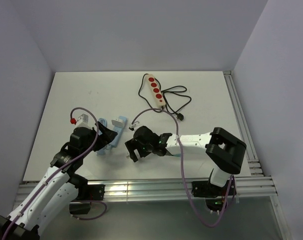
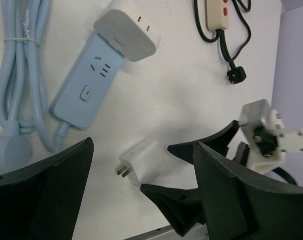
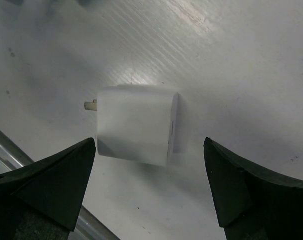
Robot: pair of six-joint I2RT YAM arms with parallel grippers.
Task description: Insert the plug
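Right claw [image 3: 150, 145]: wide open, hanging over the white plug [image 3: 136, 125] with one finger on each side. In the right wrist view bare counter [image 1: 66, 100] showed between each fingertip and the plug body, so there was no contact and nothing was gripped.

Plug: lay flat on the counter, a rounded white block. Its prongs [image 3: 90, 105] pointed to 9 o'clock in the right wrist view and to about 8 o'clock in the left wrist view. In the top view it was hidden beneath the right claw.

Left claw [image 1: 107, 136]: also open wide and empty. It was held above the counter at about 9 o'clock from the right claw, and both its dark fingers framed the scene in its own camera without touching anything.

Blue power strip [image 2: 88, 80]: lay on the counter at about 11 o'clock from the plug in the left wrist view, sockets facing up. Its bundled blue cable [image 2: 16, 75] lay just beside it at 9 o'clock. A larger white adapter [image 2: 126, 32] sat over the strip's far end; I could not tell whether it was seated.

Beige power strip [image 1: 155, 90]: red switches, at 12 o'clock from the right claw and well apart from it. Its black cord [image 1: 174, 100] was looped at 3 o'clock of it and ended in a black plug [image 1: 183, 117].
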